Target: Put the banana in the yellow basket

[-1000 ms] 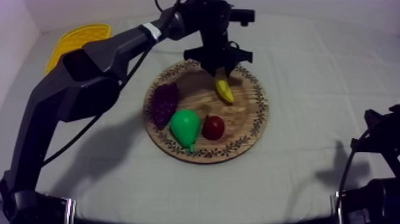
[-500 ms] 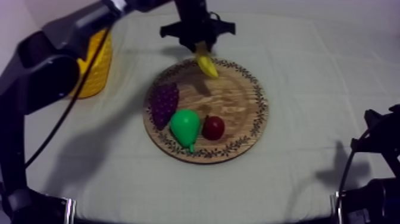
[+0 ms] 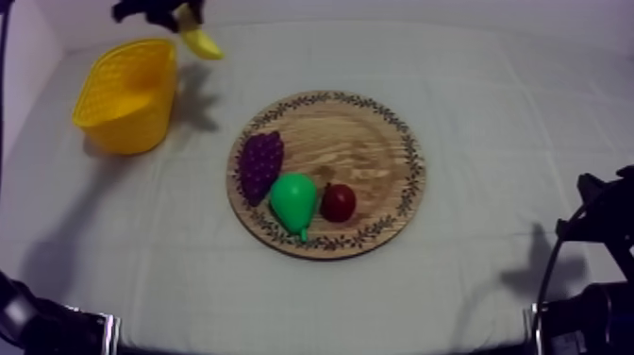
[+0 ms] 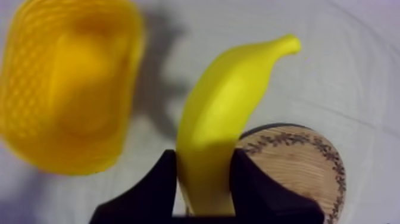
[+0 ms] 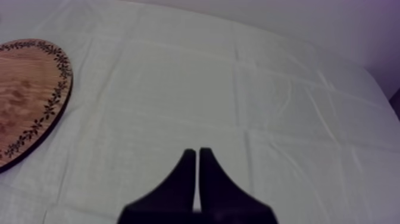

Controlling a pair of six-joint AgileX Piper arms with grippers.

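The banana (image 3: 200, 42) hangs in the air at the table's far left, just right of the yellow basket (image 3: 127, 94), with my left gripper (image 3: 179, 16) shut on it. In the left wrist view the banana (image 4: 229, 107) stands between the black fingers (image 4: 158, 184) of my left gripper (image 4: 205, 179), with the yellow basket (image 4: 65, 89) beside it and the wooden board (image 4: 297, 161) behind. The round wooden board (image 3: 373, 151) lies mid-table. My right gripper (image 5: 197, 173) is shut on nothing, over bare cloth beside the wooden board (image 5: 27, 89).
On the board lie a bunch of purple grapes (image 3: 259, 163), a green pear (image 3: 293, 201) and a small red fruit (image 3: 339, 201). My right arm (image 3: 590, 274) rests low at the table's right edge.
My left gripper has lifted the banana off the board and carried it up and to the left, to beside the basket. The basket has come into full view. The right arm has not moved.
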